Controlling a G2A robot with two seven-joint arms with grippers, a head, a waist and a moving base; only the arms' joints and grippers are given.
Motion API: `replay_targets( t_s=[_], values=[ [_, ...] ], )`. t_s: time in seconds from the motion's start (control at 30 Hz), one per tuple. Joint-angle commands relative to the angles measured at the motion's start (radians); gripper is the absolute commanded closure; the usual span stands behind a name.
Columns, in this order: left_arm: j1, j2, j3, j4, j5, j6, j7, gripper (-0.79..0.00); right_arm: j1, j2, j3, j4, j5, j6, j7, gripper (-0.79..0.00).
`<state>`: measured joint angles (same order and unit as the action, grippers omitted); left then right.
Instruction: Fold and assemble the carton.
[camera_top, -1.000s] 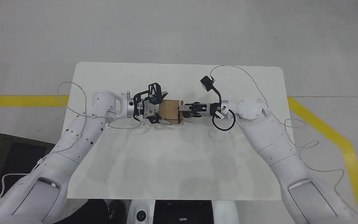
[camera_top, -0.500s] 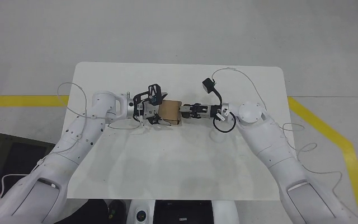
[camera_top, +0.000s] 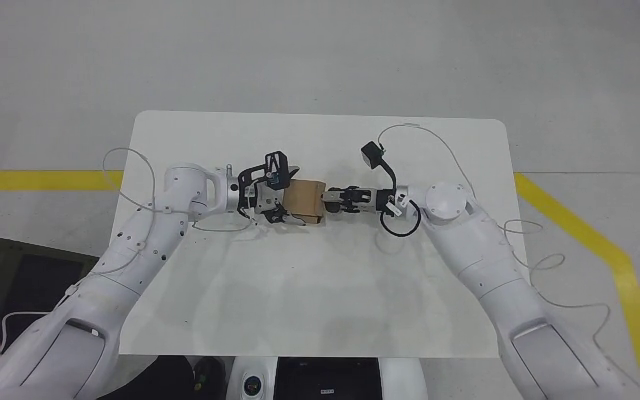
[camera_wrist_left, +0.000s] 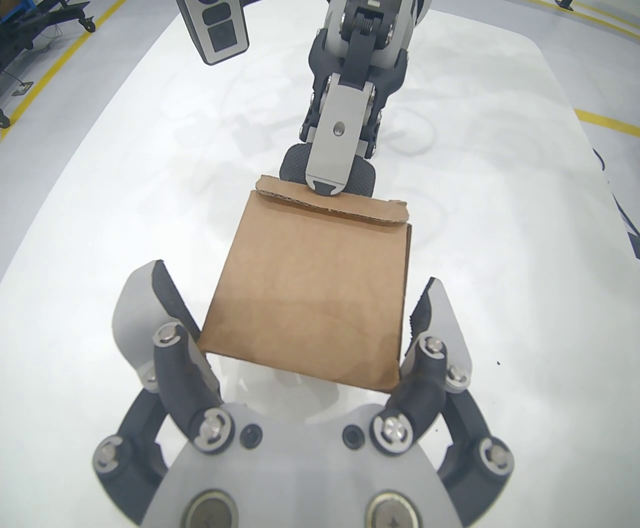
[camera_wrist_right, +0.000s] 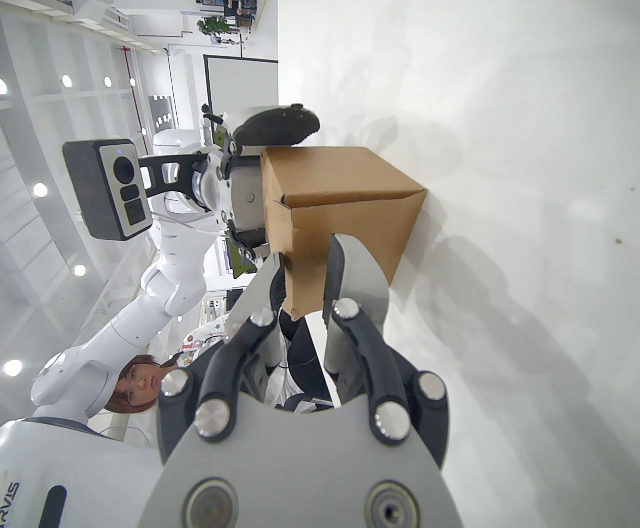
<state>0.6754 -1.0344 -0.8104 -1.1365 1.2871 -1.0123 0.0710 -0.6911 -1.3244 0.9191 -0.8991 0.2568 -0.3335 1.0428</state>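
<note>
1. Brown corrugated cardboard forms the carton (camera_top: 305, 199), which is folded up into a box. It stands on the white table (camera_top: 320, 300), slightly left of the middle and in the far half, between the two arms.
2. From the left, the left gripper (camera_wrist_left: 296, 274) straddles the carton's left end with its fingers spread wide. The carton's near and far walls lie between the rubber pads, and its corners sit against or just beside them. I cannot tell whether the pads press on it.
3. From the right, the right gripper (camera_wrist_right: 306, 252) has its fingers drawn almost together, up against a cardboard panel at the carton's right end. One finger is at the top edge of that end and the other lower, in front of the wall.
4. The left wrist view shows that panel's raw corrugated edge running along the right end of the top face. It is slightly bent, and a metal fingertip lies over it.
5. The top face is flat and closed.
6. A thin white cable (camera_top: 450, 135) curves over the far right of the table.
7. A yellow line (camera_top: 50, 180) runs across the grey floor on the left.
</note>
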Motion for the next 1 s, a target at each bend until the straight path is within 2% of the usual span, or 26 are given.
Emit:
replay_targets(
  t_s=[0.0,0.97],
  values=[
    [0.0,0.0,0.0,0.001,-0.002,0.0,-0.001,-0.785,0.002,0.0,0.002,0.002,0.0,-0.001,0.003,-0.135],
    [0.003,0.001,0.001,-0.009,0.0,0.0,0.004,-0.785,0.016,0.012,0.013,-0.045,-0.076,0.076,0.026,-0.135]
  ],
)
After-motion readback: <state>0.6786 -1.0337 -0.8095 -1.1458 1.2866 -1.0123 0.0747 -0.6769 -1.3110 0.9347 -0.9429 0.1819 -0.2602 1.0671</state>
